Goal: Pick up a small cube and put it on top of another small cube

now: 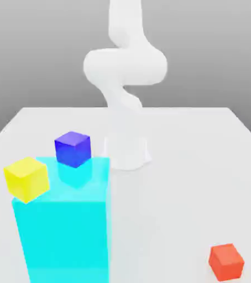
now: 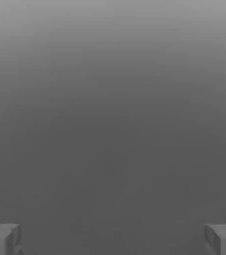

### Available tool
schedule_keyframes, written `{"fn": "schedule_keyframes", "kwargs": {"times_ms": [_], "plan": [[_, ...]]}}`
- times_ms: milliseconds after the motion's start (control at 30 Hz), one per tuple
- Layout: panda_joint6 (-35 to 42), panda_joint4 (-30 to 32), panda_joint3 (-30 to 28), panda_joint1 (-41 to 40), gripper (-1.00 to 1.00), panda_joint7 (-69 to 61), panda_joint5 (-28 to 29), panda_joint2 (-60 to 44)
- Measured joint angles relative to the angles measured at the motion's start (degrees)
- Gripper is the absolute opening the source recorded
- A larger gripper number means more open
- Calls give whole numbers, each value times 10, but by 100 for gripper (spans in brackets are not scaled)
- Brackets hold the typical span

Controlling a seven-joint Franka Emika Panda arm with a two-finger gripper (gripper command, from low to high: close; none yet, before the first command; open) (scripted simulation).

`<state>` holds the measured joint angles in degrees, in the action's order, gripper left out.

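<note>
Red-orange cube (image 1: 226,262) lies well apart from the claw (image 2: 113,240), which stands wide open and empty.

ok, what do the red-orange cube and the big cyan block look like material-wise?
Red-orange cube: probably matte plastic or painted wood; flat colour, faces differ only in shade.
Cyan block: maybe glossy or translucent plastic; blue tint beneath the blue cube suggests reflection.

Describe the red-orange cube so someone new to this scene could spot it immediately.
Start from the tall cyan block at the exterior view's left, then cross the white table toward the exterior view's right. Near the bottom edge sits a small red-orange cube. Unlike the blue and yellow cubes, it stands apart from the block.
</note>
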<state>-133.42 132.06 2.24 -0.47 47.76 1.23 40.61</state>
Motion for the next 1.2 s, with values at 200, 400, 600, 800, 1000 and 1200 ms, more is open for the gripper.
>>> {"fn": "schedule_keyframes", "kwargs": {"times_ms": [200,400,600,800,1000,1200], "plan": [[-40,7,56,-12,0,49,32,-128],[-78,13,103,-13,0,102,71,-253],[-116,19,132,4,0,155,109,-378],[-157,26,144,35,0,193,126,-499],[-212,27,148,66,0,219,134,-616],[-258,13,116,93,-100,244,166,-679]]}}
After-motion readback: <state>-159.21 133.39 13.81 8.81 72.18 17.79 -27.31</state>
